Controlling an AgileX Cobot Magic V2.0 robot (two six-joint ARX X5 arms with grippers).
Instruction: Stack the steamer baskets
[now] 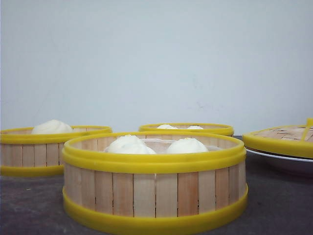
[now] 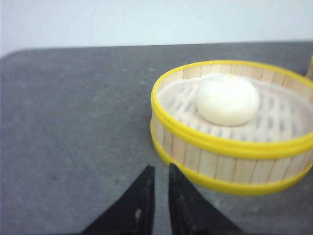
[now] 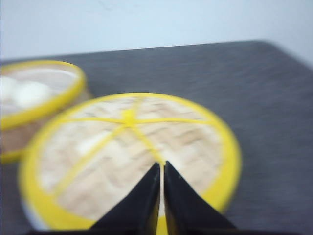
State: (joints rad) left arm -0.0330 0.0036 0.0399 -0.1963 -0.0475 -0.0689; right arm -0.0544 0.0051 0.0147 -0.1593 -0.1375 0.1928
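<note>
Three steamer baskets with pale slat walls and yellow rims stand on the dark table. One is near and central [image 1: 154,188] and holds two white buns [image 1: 186,145]. Another is at the left [image 1: 34,154] and a third at the back [image 1: 188,129]. In the left wrist view my left gripper [image 2: 160,169] is shut and empty, just short of the bottom rim of a basket [image 2: 230,161] that holds one bun [image 2: 227,100]. My right gripper [image 3: 162,165] is shut and empty, hovering over the woven lid [image 3: 132,156], with a basket [image 3: 39,103] beyond it. Neither gripper shows in the front view.
The flat yellow-rimmed woven lid [image 1: 281,137] rests on a white plate [image 1: 288,164] at the right. A pale wall stands behind the table. Bare grey tabletop [image 2: 73,122] lies beside the left basket.
</note>
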